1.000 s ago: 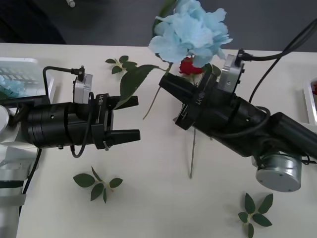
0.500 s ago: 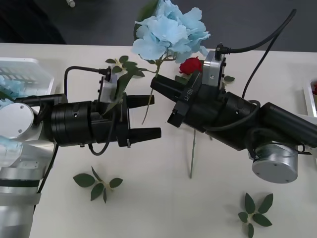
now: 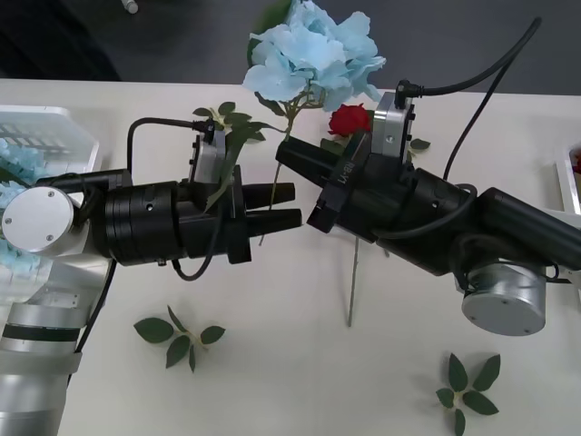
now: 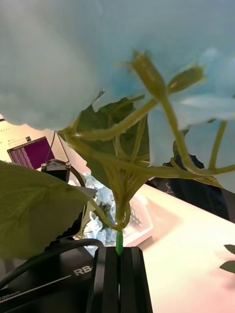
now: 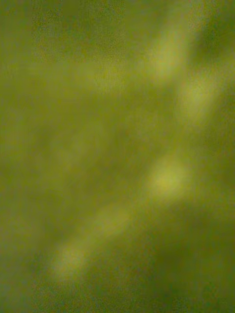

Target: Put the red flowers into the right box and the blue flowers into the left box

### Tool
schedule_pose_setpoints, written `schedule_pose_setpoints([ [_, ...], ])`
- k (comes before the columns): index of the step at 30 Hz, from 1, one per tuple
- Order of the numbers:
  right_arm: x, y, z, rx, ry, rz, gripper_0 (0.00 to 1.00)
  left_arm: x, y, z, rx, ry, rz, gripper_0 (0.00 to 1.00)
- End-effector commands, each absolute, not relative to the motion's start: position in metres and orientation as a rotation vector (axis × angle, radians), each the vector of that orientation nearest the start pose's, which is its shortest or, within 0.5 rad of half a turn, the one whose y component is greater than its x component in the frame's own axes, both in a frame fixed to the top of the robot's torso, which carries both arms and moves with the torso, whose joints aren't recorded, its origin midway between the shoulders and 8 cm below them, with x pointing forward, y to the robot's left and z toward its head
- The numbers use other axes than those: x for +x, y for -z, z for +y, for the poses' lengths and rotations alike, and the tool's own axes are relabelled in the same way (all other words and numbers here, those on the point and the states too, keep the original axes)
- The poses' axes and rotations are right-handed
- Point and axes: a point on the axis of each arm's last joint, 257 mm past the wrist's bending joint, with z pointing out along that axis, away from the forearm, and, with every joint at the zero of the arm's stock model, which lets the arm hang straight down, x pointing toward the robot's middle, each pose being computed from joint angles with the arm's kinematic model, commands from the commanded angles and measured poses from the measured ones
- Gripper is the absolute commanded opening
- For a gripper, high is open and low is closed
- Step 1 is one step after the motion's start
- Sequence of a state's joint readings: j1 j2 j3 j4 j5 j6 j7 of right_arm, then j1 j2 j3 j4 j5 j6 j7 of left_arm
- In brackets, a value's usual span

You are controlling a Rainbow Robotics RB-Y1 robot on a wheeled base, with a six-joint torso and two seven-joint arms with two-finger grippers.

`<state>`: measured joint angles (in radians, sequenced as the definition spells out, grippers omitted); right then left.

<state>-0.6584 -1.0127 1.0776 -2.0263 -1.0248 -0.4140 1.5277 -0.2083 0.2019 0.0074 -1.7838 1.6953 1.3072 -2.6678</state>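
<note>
A blue flower (image 3: 313, 56) is held up over the middle of the table, its stem slanting down between both arms. My right gripper (image 3: 285, 156) is shut on the stem just below the head; the right wrist view shows the green stem pinched in my right gripper (image 4: 119, 252) under the pale petals (image 4: 73, 58). My left gripper (image 3: 281, 205) comes in from the left and has its fingers part open, closing around the lower stem. A broad leaf (image 5: 117, 156) covers the left wrist camera. A red flower (image 3: 349, 120) lies on the table behind the right gripper. The left box (image 3: 64, 116) holds blue flowers (image 3: 18, 163).
The right box (image 3: 566, 191) shows as a white rim at the right edge with a bit of red in it. Loose leaf sprigs lie at the front left (image 3: 182, 338), the front right (image 3: 467, 386) and the back (image 3: 222, 116). The table's far edge runs behind the flower.
The right arm carried the blue flower leftward, then held still. The left arm advanced to the stem, and its fingers went from wide open to part open, still closing around it.
</note>
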Motion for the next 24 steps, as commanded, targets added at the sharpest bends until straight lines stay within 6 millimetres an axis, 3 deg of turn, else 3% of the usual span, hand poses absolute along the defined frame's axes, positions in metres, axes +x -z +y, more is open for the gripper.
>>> schedule_pose_setpoints([
  [1,0.3863,0.0106,0.022,-0.726,-1.015,1.162,0.0,0.375,0.0864,-0.0075,1.071,1.086,1.245,0.0],
  [11,0.3885,0.0144,0.0203,-0.723,-1.018,1.187,0.0,0.3748,0.0853,-0.0077,1.065,1.091,1.243,0.0],
  [14,0.3893,0.0144,0.0199,-0.721,-1.018,1.19,0.71,0.3748,0.0853,-0.0077,1.065,1.091,1.243,0.0],
  [16,0.3901,0.0149,0.0185,-0.725,-1.008,1.189,1.0,0.3757,0.0835,-0.0073,1.06,1.091,1.24,0.0],
  [24,0.3902,0.0146,0.0144,-0.723,-1.005,1.197,1.0,0.3772,0.0831,-0.0036,1.042,1.092,1.242,0.0],
])
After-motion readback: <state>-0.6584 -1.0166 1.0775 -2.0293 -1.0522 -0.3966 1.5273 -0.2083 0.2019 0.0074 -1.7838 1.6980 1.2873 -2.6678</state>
